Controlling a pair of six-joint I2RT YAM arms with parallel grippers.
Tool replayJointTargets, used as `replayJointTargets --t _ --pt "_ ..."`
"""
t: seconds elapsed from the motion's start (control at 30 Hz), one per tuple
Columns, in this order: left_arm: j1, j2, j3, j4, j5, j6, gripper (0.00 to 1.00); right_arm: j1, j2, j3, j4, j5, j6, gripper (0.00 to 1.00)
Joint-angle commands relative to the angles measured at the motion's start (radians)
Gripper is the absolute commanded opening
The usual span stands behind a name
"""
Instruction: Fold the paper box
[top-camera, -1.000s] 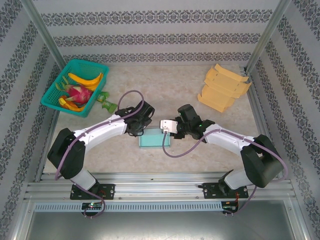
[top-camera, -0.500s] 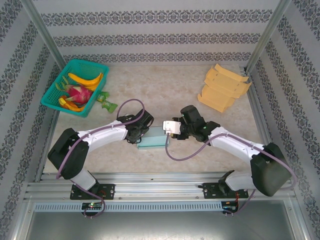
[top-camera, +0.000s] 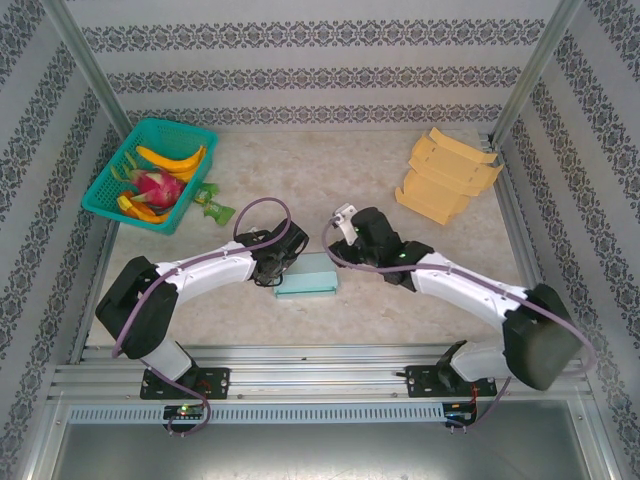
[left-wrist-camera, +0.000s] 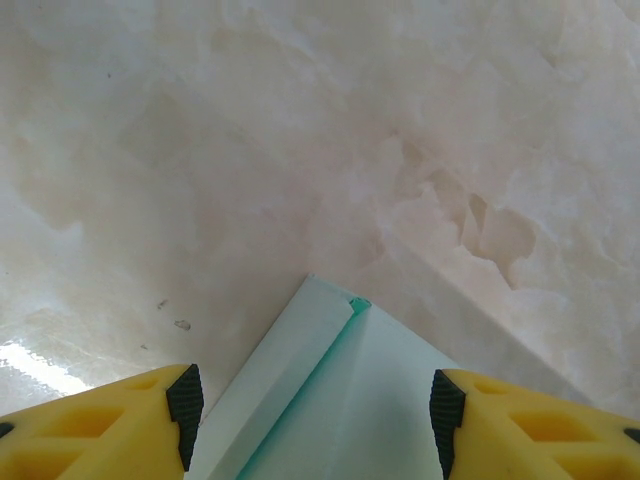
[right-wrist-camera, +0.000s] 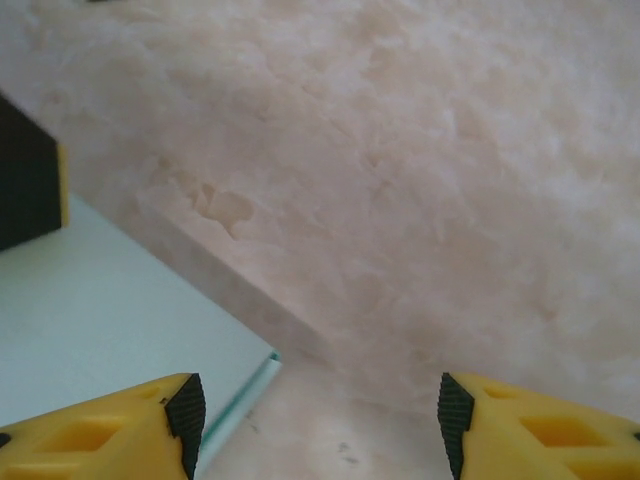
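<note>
Top external view: saw box (top-camera: 308, 277) lying flat on table, well right of basket (top-camera: 178, 125) and nearer arm bases than it. Found left gripper (left-wrist-camera: 312, 410) between basket and box, at box's basket-side end; fingers apart, poised over box corner. Found right gripper (right-wrist-camera: 315, 410) past box's end farthest from basket; fingers apart, gripping nothing, box corner beside one finger.
</note>
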Motion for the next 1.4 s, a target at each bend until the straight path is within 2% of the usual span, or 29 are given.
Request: replayJointTargets --t 0.0,0.27,0.47,0.7,0.83,0.93,1.07,1.2,1.37 --pt "-0.02 -0.008 -0.027 0.015 -0.041 0.013 0.64 0.03 0.074 0.018 0.01 0.044 0.287 0.66" --pt "-0.021 0.007 -0.048 0.051 -0.034 0.054 0.64 0.053 0.145 -0.112 0.211 0.035 0.418 0.66" --pt "-0.022 0.036 -0.061 0.115 -0.027 0.081 0.64 0.07 0.159 -0.205 0.32 0.105 0.446 0.66" --pt "-0.022 0.096 0.02 0.14 -0.115 0.161 0.64 0.07 0.153 -0.26 0.393 0.195 0.481 0.66" --pt "-0.022 0.041 0.026 0.133 -0.164 0.236 0.65 0.07 0.137 -0.291 0.432 0.205 0.496 0.66" --pt "-0.022 -0.011 0.032 0.046 -0.173 0.266 0.68 0.07 0.128 -0.297 0.422 0.185 0.507 0.66" --pt "-0.022 -0.064 0.008 -0.029 -0.099 0.342 0.76 0.073 0.123 -0.32 0.438 0.182 0.517 0.66" --pt "-0.022 -0.115 -0.09 0.056 0.069 0.464 0.84 0.078 0.119 -0.336 0.435 0.194 0.546 0.66" --pt "-0.022 -0.22 -0.222 0.166 0.213 0.487 0.89 0.092 0.117 -0.358 0.462 0.186 0.559 0.66"
